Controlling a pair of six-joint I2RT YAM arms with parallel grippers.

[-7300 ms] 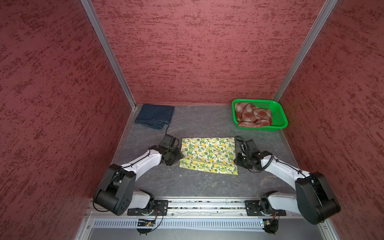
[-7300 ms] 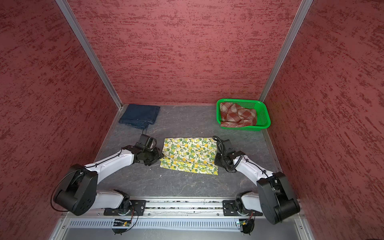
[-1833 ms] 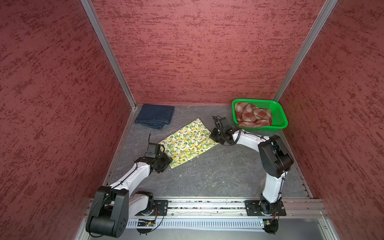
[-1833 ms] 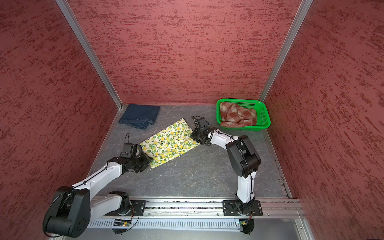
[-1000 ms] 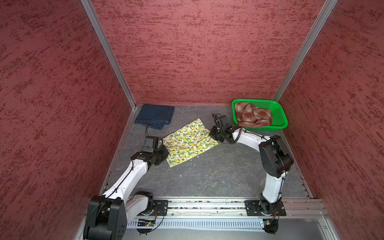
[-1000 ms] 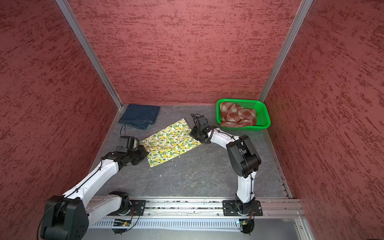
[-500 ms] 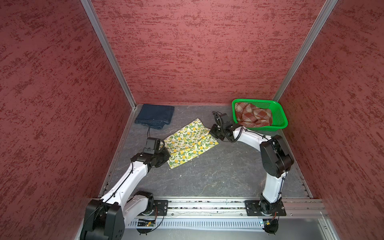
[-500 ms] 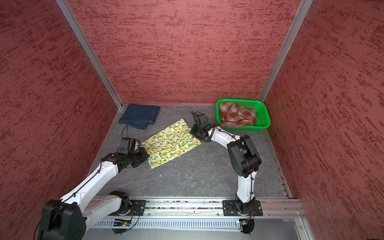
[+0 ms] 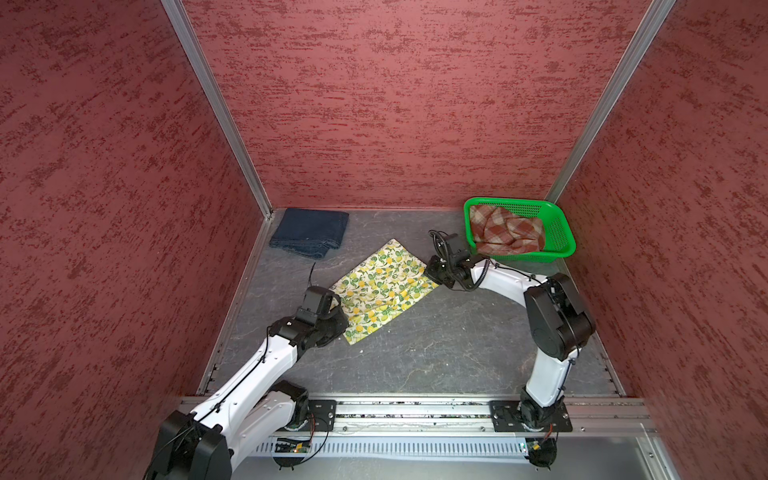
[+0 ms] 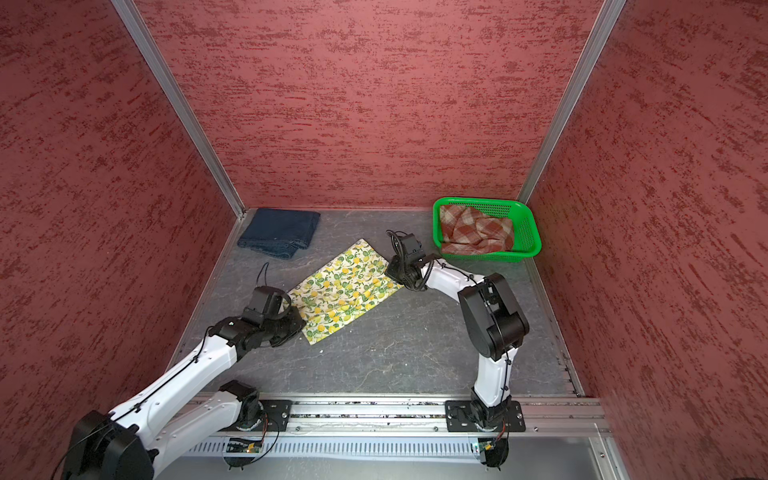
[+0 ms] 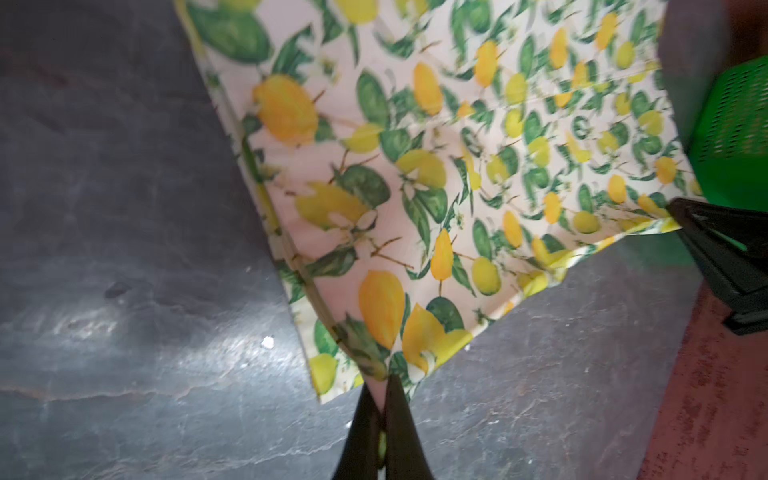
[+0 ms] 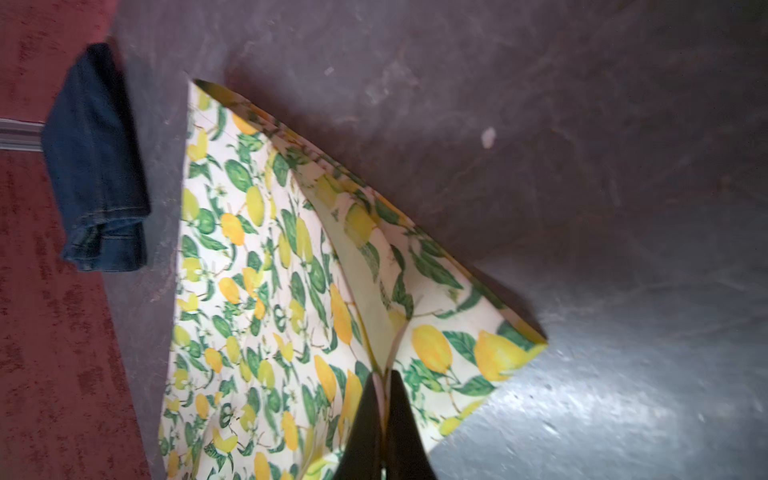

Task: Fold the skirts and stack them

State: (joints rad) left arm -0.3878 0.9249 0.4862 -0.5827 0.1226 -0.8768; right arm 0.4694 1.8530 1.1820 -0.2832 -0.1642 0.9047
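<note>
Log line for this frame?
lemon skirt: folded; left gripper: shut on it; right gripper: shut on it; denim skirt: folded, back-left; plaid skirt: in green basket

A: How is the light looking?
B: Bright and even in both top views; the arms (image 9: 266, 361) are casting soft shadows.
A: And the wrist views?
B: Glare is shining off the floor (image 11: 232, 353); the lemon skirt (image 11: 540, 124), basket (image 11: 735, 120) and denim skirt (image 12: 95, 166) are blurring.

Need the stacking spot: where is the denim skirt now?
In both top views the folded denim skirt lies in the far-left corner, just beyond the lemon-print skirt.
</note>
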